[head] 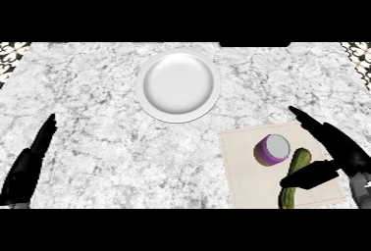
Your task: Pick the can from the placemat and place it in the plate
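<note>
1. Standing upright on the beige placemat [250, 166], the purple can [272, 149] shows its pale lid, just beside a cucumber [296, 177].
2. It looks light, rigid and smooth-walled, so it could slip; taking it across the sides seems best.
3. The right hand [334, 147] hovers open beside it, holding nothing.
4. The left hand [29, 164] rests open at the worktop's [94, 98] left.
5. The white plate [153, 109] lies well apart.
</note>
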Tool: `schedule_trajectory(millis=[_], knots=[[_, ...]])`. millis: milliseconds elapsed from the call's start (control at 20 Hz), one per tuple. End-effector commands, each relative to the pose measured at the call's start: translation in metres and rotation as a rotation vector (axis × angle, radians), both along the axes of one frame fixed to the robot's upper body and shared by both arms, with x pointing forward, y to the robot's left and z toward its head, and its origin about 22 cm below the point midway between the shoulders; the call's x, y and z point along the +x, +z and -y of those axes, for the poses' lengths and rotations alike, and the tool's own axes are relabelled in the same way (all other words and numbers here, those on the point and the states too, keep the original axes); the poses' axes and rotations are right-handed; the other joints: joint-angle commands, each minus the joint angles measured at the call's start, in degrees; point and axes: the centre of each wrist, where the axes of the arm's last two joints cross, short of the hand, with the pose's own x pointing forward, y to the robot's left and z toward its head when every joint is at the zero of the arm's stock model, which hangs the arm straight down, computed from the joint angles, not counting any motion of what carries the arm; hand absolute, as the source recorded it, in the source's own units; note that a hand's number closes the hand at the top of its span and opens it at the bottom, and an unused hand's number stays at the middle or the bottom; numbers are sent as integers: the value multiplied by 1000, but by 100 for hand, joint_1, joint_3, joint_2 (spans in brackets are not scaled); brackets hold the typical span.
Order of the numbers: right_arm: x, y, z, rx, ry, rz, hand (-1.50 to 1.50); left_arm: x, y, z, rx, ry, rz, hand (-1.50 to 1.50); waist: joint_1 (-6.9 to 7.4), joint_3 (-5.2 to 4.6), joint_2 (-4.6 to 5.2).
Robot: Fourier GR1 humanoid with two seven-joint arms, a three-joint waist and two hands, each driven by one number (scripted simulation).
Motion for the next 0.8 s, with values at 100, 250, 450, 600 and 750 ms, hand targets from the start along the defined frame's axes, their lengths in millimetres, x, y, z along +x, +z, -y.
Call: schedule_trajectory(millis=[100, 250, 450, 600, 750], knots=[[5, -25, -14, -17, 40, -67, -150, 3, -12, -1, -5, -11, 8, 0, -9, 0, 2], [12, -32, -2, -8, 32, -58, -150, 1, 2, 2, 8, 4, -1, 0, -6, 1, -1], [10, -27, -8, 5, 22, -61, -150, 3, -4, -2, -5, 13, -5, 0, -15, 0, -1], [11, -42, -12, -3, 45, -72, -150, -7, 10, -2, 8, -4, 15, 0, -4, 1, -3], [21, -60, -22, -6, 54, -55, -150, -10, 5, 8, 1, -5, -6, 0, 8, 2, -1]])
